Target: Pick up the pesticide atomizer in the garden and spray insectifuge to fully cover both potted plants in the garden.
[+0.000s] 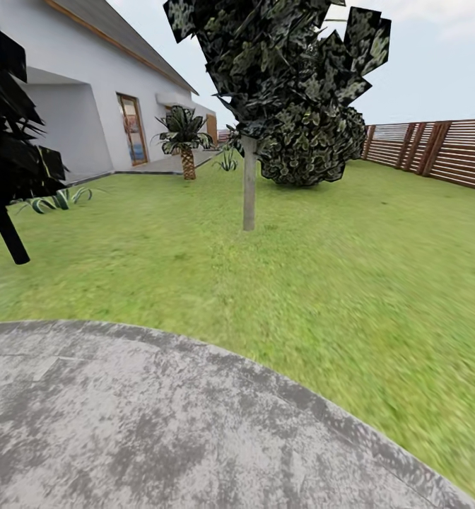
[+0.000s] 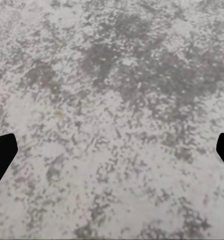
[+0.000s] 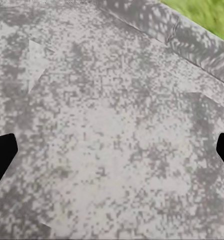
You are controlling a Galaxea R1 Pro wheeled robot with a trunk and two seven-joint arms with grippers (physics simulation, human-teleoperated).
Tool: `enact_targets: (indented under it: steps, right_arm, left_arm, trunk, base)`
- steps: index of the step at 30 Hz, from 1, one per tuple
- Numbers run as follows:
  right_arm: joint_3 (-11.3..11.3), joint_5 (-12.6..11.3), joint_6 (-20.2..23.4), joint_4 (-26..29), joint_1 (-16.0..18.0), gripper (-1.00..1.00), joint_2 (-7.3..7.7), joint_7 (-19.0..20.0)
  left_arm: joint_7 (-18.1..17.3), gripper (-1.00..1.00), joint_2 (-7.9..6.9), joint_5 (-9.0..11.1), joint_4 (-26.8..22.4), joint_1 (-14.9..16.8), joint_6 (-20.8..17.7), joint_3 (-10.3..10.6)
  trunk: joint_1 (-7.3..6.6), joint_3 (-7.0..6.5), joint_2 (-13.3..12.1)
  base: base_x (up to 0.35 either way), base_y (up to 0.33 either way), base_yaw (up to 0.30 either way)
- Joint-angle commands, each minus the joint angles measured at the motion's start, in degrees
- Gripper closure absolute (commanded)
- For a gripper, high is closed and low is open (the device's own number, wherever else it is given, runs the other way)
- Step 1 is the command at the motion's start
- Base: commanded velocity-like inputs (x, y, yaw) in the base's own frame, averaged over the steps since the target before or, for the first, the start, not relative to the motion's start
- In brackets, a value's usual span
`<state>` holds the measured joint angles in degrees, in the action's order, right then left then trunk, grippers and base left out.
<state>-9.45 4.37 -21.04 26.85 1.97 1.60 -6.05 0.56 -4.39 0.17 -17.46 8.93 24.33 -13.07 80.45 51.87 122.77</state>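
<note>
The robot looks to be in transit at the start of the job: the head view takes in the patio [image 1: 160, 424] edge, the lawn [image 1: 322, 283], a tree [image 1: 249, 184], a palm [image 1: 186, 152], the house [image 1: 89, 92] and the fence [image 1: 435, 148], with no atomizer or potted plants in sight, so where they are cannot be told. The left end effector [image 2: 112, 150] and right end effector [image 3: 112, 150] both hang over bare paving, fingers spread wide with nothing between them. By that, finding and picking up the atomizer and spraying both plants all remain.
</note>
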Motion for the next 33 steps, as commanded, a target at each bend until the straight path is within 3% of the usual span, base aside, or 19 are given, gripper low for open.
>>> enact_targets:
  steps: [1,17,33]
  right_arm:
    - [-0.2,0.5,-0.1,0.0,0.0,-1.00,-0.02,-0.2]
    - [-0.3,0.4,-0.2,0.0,0.0,-1.00,-0.02,-0.4]
    - [-0.3,0.4,-0.1,-0.1,0.0,-1.00,-0.02,-0.4]
  left_arm:
    - [0.1,-1.00,0.00,0.0,0.1,0.0,0.2,0.0]
    - [0.1,-1.00,0.00,0.0,0.0,0.0,0.3,0.0]
    - [0.1,-1.00,0.00,0.0,0.1,0.0,0.2,-0.1]
  trunk:
    - [0.03,0.05,0.0]
    - [0.03,0.05,0.0]
    - [0.03,0.05,0.0]
  base:
    - [0.339,0.000,0.000]
    - [0.339,0.000,-0.006]
    - [0.324,0.086,-0.247]
